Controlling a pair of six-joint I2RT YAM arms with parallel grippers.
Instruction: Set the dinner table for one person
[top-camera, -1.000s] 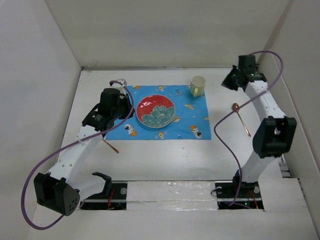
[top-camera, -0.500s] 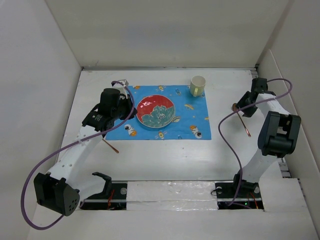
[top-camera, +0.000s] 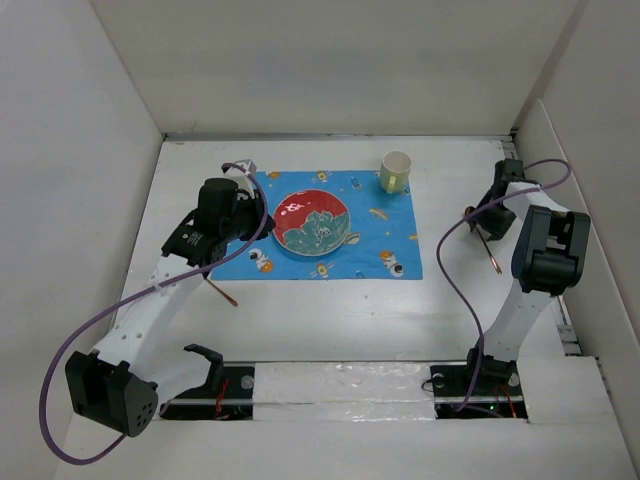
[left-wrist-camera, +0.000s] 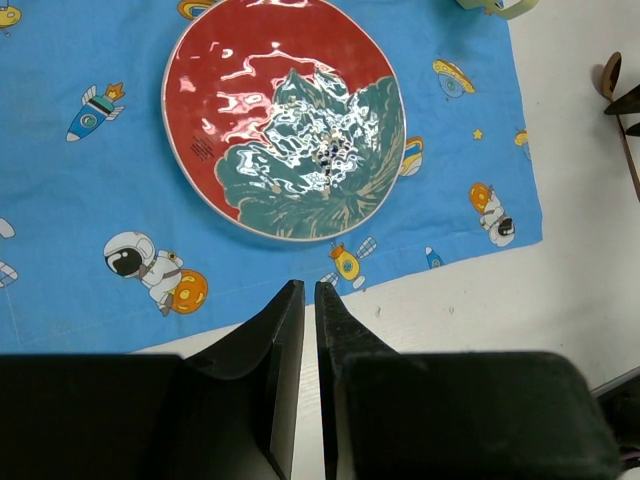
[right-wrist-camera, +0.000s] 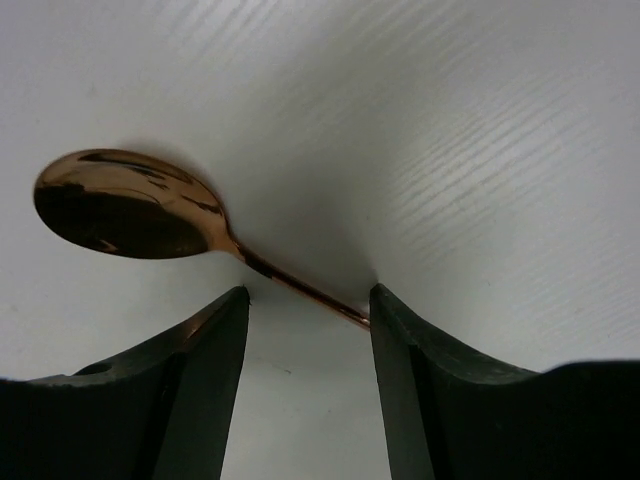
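Right of the blue cloth (top-camera: 385, 235), my right gripper (right-wrist-camera: 308, 298) straddles a copper spoon (right-wrist-camera: 130, 205), open; my left gripper (left-wrist-camera: 308, 292), at the cloth's edge, is nearly closed, empty.

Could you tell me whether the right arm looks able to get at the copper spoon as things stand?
Probably yes: the right gripper sits low over the spoon, its open fingers on either side of the handle just behind the bowl, and nothing lies in between.

The plate (top-camera: 311, 222) lies on the cloth (top-camera: 385, 240), cup (top-camera: 396, 171) at its far right corner, spoon (top-camera: 493, 260) farther right.
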